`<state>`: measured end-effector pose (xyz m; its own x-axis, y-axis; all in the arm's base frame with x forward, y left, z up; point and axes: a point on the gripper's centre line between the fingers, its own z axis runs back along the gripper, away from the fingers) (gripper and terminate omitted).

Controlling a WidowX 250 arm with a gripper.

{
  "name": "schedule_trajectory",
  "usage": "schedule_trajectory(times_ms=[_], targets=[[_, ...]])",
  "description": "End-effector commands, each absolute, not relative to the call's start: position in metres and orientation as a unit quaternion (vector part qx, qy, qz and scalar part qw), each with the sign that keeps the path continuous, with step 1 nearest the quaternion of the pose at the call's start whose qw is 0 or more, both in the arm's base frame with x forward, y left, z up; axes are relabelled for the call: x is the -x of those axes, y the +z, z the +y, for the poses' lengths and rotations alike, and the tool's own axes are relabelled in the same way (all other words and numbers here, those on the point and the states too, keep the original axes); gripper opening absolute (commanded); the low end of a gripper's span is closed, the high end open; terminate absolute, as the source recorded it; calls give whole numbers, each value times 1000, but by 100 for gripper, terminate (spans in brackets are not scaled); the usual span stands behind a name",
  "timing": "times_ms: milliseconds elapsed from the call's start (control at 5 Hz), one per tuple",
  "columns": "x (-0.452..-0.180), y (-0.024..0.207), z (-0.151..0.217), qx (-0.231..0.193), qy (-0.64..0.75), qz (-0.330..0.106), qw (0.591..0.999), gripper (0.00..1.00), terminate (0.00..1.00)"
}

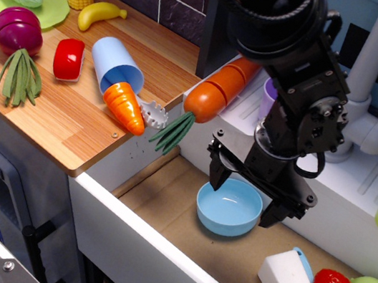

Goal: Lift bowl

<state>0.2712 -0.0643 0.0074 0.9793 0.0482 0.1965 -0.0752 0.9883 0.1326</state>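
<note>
Bowl (229,206) upright on brown table (171,204) below counter edge. Tool (246,196) spread wide astride far rim, one finger either side, seemingly lined up to pinch rim before lifting.

Black robot arm (289,64), visible screws (wrist), blk two-finger gripper (247,195)

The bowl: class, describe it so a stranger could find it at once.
Look in the sunken brown sink basin right of the wooden counter. Under the black gripper, whose fingers straddle it, sits the bowl. It is shallow, round and plain light blue, unlike the taller blue cup lying on the counter.
</note>
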Motion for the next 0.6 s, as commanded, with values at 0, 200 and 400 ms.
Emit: schedule_trajectory(times_ms=[0, 200, 400], targets=[[-271, 7, -64, -70, 31, -97, 992, 100, 0], [-273, 3, -56, -43, 102, -97, 989, 100, 0], [-279, 0, -51, -54, 161, -89, 981, 100, 0]])
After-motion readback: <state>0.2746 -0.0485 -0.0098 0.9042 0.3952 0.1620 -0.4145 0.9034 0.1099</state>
